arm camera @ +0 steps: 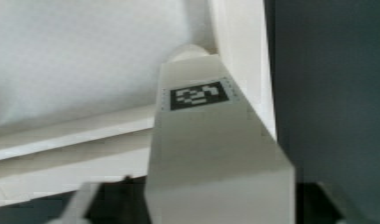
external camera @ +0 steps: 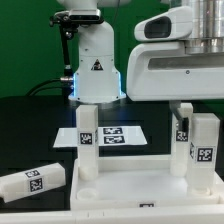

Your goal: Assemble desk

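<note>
In the wrist view I see a white leg (arm camera: 213,140) between the jaws, but I cannot tell if they clamp it. The desk top (external camera: 130,190) lies on the black surface (external camera: 30,120).

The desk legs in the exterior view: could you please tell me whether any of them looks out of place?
One leg lies on its side on the black table, at the exterior view's left, beside the desk top. The other three legs stand upright on it. Nothing looks damaged.
</note>
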Controlling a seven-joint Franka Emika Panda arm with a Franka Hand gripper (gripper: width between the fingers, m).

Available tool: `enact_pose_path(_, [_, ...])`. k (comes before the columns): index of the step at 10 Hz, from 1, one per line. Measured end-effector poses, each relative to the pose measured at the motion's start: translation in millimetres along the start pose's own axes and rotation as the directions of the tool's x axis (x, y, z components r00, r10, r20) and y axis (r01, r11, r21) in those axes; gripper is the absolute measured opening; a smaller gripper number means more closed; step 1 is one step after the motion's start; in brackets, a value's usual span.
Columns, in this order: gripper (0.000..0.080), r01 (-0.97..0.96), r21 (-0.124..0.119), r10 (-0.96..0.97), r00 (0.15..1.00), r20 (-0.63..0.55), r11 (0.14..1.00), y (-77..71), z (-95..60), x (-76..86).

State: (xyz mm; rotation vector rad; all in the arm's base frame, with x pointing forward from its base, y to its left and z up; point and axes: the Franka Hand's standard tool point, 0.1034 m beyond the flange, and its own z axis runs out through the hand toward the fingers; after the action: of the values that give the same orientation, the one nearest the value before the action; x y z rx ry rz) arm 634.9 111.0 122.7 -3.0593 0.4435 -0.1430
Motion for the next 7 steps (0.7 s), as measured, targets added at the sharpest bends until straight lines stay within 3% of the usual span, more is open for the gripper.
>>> enact_pose_path(1, [0.0284, -0.073, -0.001, 0.073, 0.997, -0.001, 0.997, 1.2, 0.0, 0.6])
enact_pose_path(2, [0.0284, -0.121, -0.002, 0.121, 0.993, -0.001, 0.993, 1.4, 0.1, 0.4])
enact_pose_path(3, [0.0284, -0.294, -0.010, 0.294, 0.956, -0.007, 0.956, 2.7, 0.6, -0.4])
enact_pose_path(5, [0.0284, -0.564, -0.009, 0.564, 0.826, -0.007, 0.825, 7.3, 1.5, -0.2])
enact_pose_path(6, [0.0284, -0.706, -0.001, 0.706, 0.708, 0.000, 0.708, 8.6, 1.6, 0.6])
enact_pose_path(7, [0.0284, -0.744, 0.010, 0.744, 0.669, 0.003, 0.669, 9.3, 1.6, 2.1])
